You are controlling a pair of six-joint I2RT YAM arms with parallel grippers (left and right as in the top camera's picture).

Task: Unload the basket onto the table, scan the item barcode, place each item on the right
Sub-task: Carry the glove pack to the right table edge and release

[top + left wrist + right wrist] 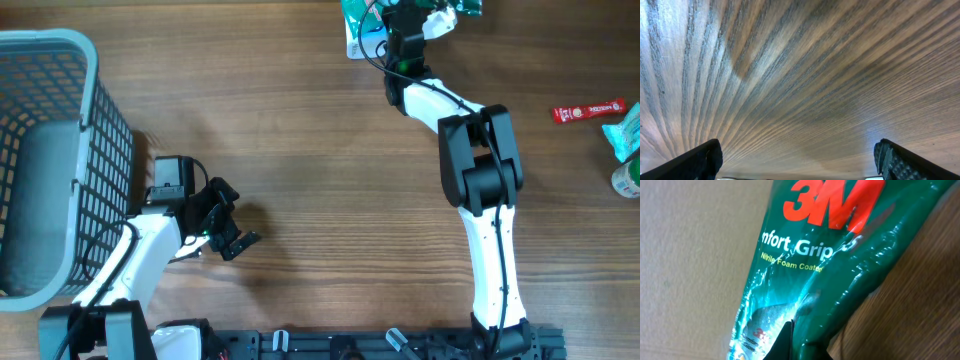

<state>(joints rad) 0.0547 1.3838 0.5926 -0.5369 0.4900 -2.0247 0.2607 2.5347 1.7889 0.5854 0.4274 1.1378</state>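
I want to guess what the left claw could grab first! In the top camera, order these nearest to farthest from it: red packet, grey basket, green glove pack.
From the left claw:
1. grey basket, just beside it, on the left side.
2. green glove pack, at the far edge, past the middle.
3. red packet, far right.

Green glossy 3M glove pack [840,270] (nitrile foam coated), crinkled, tilted, red logo uppermost.

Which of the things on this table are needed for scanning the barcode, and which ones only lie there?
For the job: green 3M packet, held in the shut right jaws.
Lying about: grey basket; red bar; green-white items at the right edge.
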